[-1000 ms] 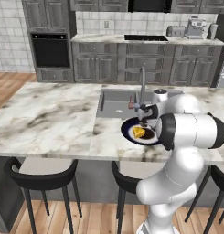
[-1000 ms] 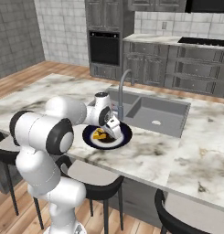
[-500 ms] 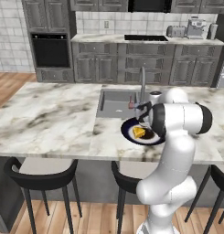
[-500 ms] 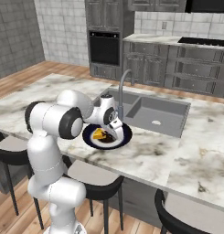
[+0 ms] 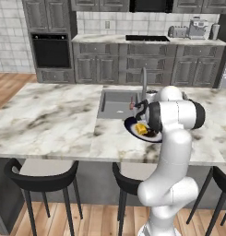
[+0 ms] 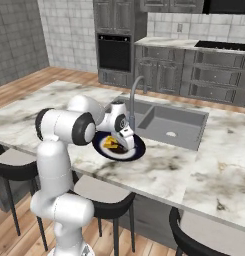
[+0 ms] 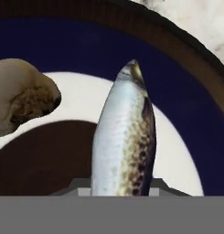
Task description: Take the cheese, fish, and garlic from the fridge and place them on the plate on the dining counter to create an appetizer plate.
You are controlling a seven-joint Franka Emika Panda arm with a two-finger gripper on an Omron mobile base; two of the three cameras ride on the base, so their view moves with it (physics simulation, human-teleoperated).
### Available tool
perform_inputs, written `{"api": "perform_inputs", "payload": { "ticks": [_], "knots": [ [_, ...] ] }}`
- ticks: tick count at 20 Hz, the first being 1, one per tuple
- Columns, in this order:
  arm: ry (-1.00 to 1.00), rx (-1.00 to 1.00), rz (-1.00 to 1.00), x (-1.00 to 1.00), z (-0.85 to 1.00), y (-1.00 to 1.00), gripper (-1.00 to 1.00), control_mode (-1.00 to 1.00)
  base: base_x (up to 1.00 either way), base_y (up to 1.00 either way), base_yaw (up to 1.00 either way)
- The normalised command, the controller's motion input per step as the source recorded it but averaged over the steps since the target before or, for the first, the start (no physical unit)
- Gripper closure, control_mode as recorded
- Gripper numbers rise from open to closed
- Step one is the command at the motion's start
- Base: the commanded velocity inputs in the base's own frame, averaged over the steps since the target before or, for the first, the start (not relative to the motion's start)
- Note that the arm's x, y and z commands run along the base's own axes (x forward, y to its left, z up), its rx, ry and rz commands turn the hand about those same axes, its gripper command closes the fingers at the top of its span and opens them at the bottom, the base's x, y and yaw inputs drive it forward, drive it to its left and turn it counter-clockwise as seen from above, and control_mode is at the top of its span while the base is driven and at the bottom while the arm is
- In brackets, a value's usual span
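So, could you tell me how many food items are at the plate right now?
3. The fish is held in the gripper just above the plate; the garlic lies beside it on the plate; the cheese rests on the plate. Others may be hidden behind the arm.

1. A large white marble desk (image 5: 50, 120) with grey-brown veins spans the kitchen foreground.
2. A grey sink (image 5: 115, 102) is set into its top, with a curved tap (image 5: 144, 82) at the basin's edge.
3. A round dark blue plate (image 6: 136, 147) lies on the marble just beside the sink.
4. Black stools (image 5: 38, 177) stand along the near edge.
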Motion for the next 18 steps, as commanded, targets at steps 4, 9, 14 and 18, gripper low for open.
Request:
{"api": "perform_inputs", "payload": {
  "ticks": [4, 9, 14, 18],
  "knots": [
    [-0.03, 0.00, -0.03, -0.53, 0.00, -0.02, -1.00, -1.00, 0.00, 0.00, 0.00],
    [-0.09, 0.00, -0.04, -0.64, 0.08, 0.00, -1.00, -1.00, 0.00, 0.00, 0.00],
    [-0.15, 0.00, -0.05, -0.47, 0.59, 0.00, -1.00, -1.00, 0.00, 0.00, 0.00],
    [-0.11, 0.00, -0.01, -0.43, 1.00, 0.00, -1.00, -1.00, 0.00, 0.00, 0.00]
  ]
}}
